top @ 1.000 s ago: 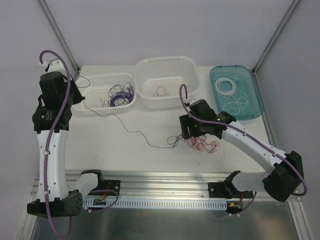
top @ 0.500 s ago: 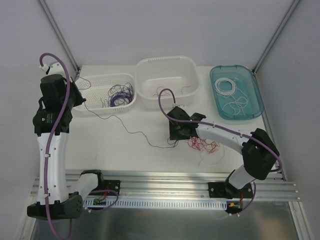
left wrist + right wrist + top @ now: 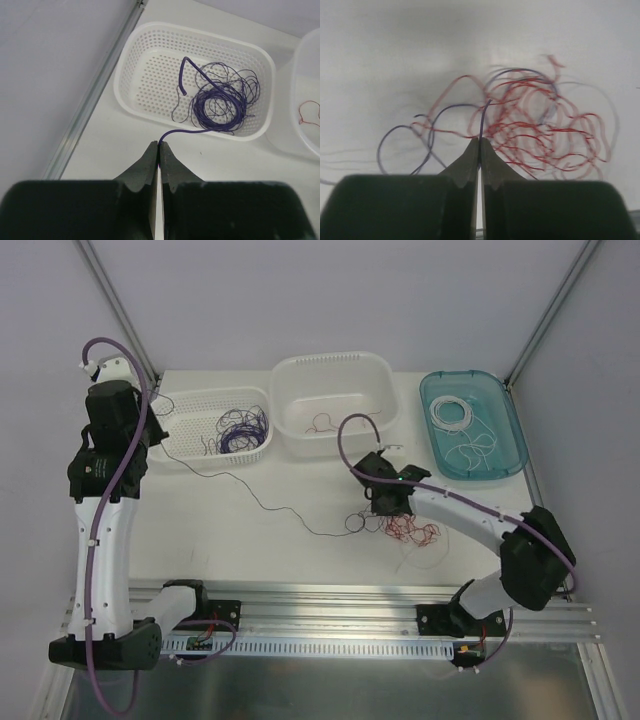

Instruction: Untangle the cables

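White bench inside a grey-walled enclosure, three containers in a row along the far edge.

- Far edge, middle: clear white tub, a few red strands on its floor.
- Far right corner: teal tray with white cables.
- Far left corner: perforated white basket holding a coil of purple cables.
- Right of centre, toward the near edge: red cables in a loose tangle flat on the bench, with purple loops running into its left side.
- Purple cable, a single thin strand: the overhead view shows it crossing the bench from just in front of the basket to the tangle.

My left end effector is closed, fingertips together on the purple cable beside the basket's near wall. My right end effector is closed too, pinching a purple strand at the tangle's left edge. I cannot confirm that both ends belong to one strand.
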